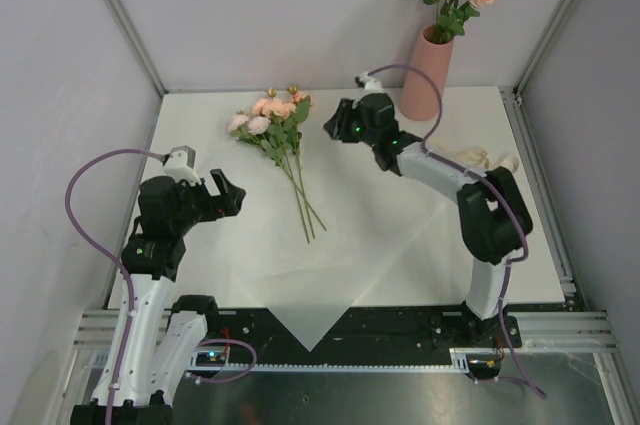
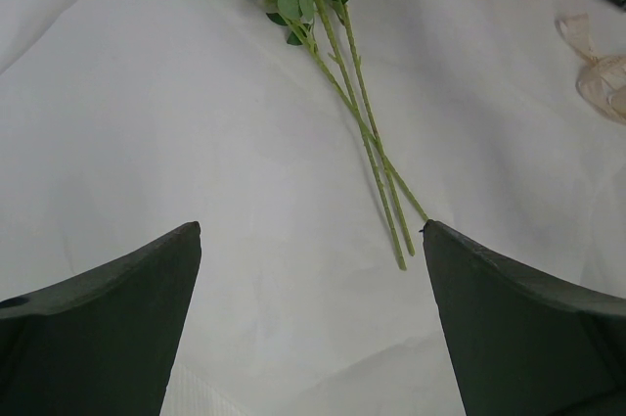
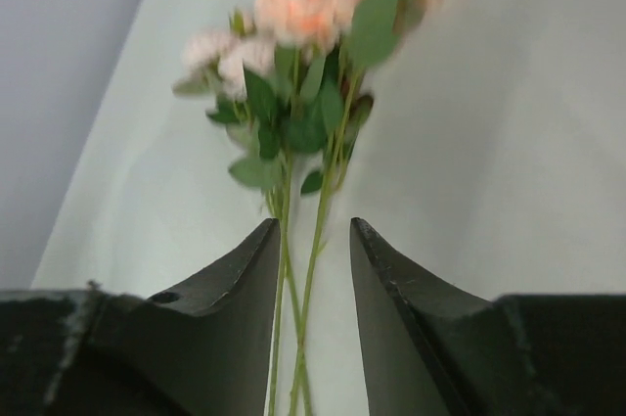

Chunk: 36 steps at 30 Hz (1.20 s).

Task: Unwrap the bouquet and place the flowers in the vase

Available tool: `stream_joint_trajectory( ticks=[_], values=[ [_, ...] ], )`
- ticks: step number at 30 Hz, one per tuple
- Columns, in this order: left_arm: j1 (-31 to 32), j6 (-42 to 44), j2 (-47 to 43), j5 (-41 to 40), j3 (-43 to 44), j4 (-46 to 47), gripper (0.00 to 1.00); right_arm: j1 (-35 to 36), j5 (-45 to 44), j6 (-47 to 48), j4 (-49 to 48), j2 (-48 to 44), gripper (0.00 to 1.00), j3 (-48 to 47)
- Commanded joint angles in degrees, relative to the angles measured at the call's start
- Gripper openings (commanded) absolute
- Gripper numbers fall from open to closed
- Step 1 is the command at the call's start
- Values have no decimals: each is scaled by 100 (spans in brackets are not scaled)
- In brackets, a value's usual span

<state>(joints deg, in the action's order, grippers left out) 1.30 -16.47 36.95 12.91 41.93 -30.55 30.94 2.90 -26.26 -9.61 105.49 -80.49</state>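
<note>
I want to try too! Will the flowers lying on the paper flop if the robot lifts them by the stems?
Probably a little: the flowers have long thin stems with all the blooms at one end, so that end may droop. The stems lie loose, not tied, so one could slip out. They look light.

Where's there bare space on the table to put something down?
Widest bare patch: the paper between the stems and the right arm. A smaller one lies between the left tool and the stems. Crowded at the back right: right tool, vase, ribbon.
</note>
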Motion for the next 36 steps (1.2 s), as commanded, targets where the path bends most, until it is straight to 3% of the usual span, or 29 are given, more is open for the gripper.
stream_joint_trajectory(
  ticks=[1,15,36],
  values=[
    [-17,21,-73,130,-28,191,100,439,330,-605,7,484,41,-7],
    [58,21,-82,111,-45,189,100,1116,320,-750,922,2092,44,-1453],
    [76,21,-64,126,-49,201,100,1193,338,-672,1056,2759,37,-1898]
  ],
)
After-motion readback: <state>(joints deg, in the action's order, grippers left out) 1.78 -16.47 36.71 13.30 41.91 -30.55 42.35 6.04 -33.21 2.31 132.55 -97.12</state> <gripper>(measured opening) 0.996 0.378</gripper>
